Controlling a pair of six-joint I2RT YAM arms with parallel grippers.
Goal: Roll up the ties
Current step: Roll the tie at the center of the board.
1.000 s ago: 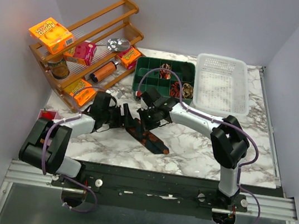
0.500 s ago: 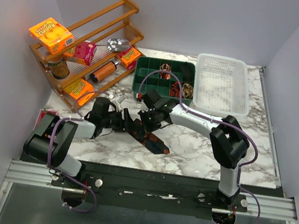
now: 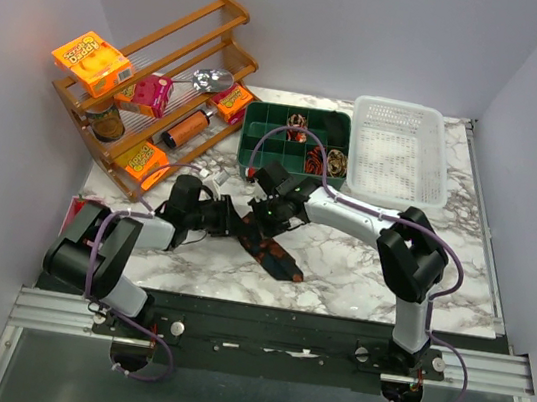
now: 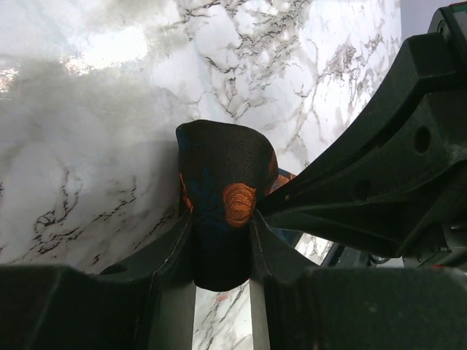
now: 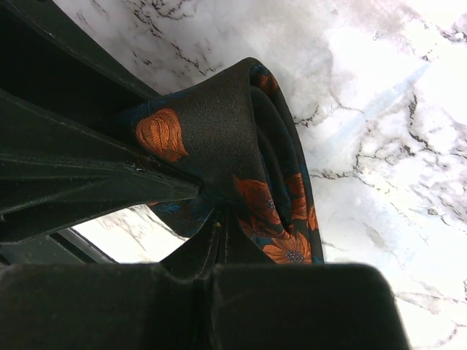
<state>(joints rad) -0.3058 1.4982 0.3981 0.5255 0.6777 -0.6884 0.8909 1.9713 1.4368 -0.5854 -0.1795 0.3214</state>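
A dark tie (image 3: pixel 278 258) with orange flowers lies mid-table, its near end trailing toward the front edge. The far end is lifted and partly rolled between both grippers. My left gripper (image 3: pixel 229 221) reaches in from the left. In the left wrist view its fingers (image 4: pixel 166 251) press both sides of the rolled tie (image 4: pixel 222 189). My right gripper (image 3: pixel 259 217) comes from the right, shut on a fold of the tie (image 5: pixel 244 149) at its tips (image 5: pixel 219 219). The two grippers nearly touch.
A wooden rack (image 3: pixel 230 15) with orange snack packets (image 3: pixel 90 61), a jar and a bottle stands at the back left. A green divided box (image 3: pixel 255 126) holding small coils and a white basket (image 3: pixel 399 152) sit at the back. A red item (image 3: pixel 81 205) lies at the left edge.
My left gripper's jaws have closed onto the rolled end of the tie, and that arm has drawn closer to the right gripper. The right gripper has stayed shut in place.
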